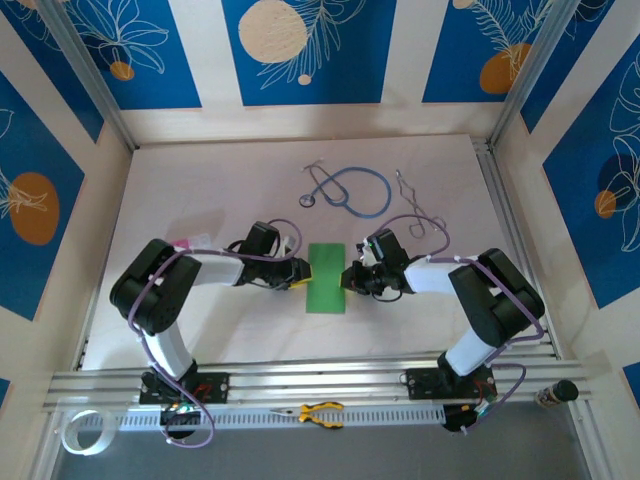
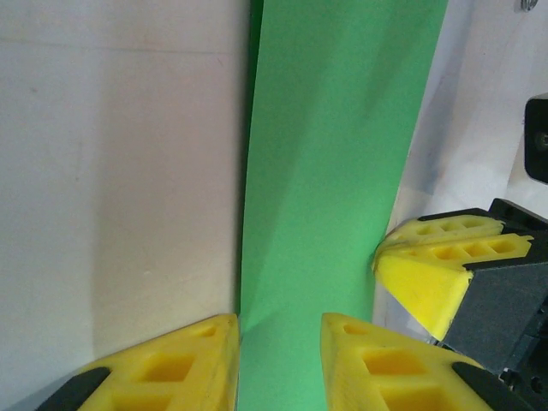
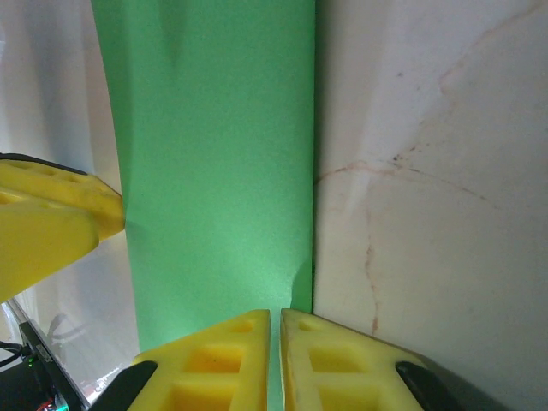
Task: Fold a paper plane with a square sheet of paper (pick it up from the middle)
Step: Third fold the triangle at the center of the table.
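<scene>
The green sheet of paper (image 1: 327, 278) lies mid-table as a narrow upright rectangle, doubled over. My left gripper (image 1: 300, 272) sits at its left long edge. In the left wrist view its fingers (image 2: 280, 342) stand open over the green paper (image 2: 334, 171), whose left edge lifts slightly. My right gripper (image 1: 352, 277) is at the right long edge. In the right wrist view its fingers (image 3: 275, 342) are pressed almost together on the paper's (image 3: 214, 154) edge, with a green sliver between them. Each wrist view shows the other gripper's yellow fingers (image 2: 437, 265) (image 3: 51, 223) across the paper.
A blue stethoscope (image 1: 350, 190) and a scissor-like metal tool (image 1: 415, 205) lie behind the paper. A small pink and white piece (image 1: 190, 242) sits by the left arm. Yellow-handled pliers (image 1: 318, 412) and a tape roll (image 1: 82, 432) rest on the front rail.
</scene>
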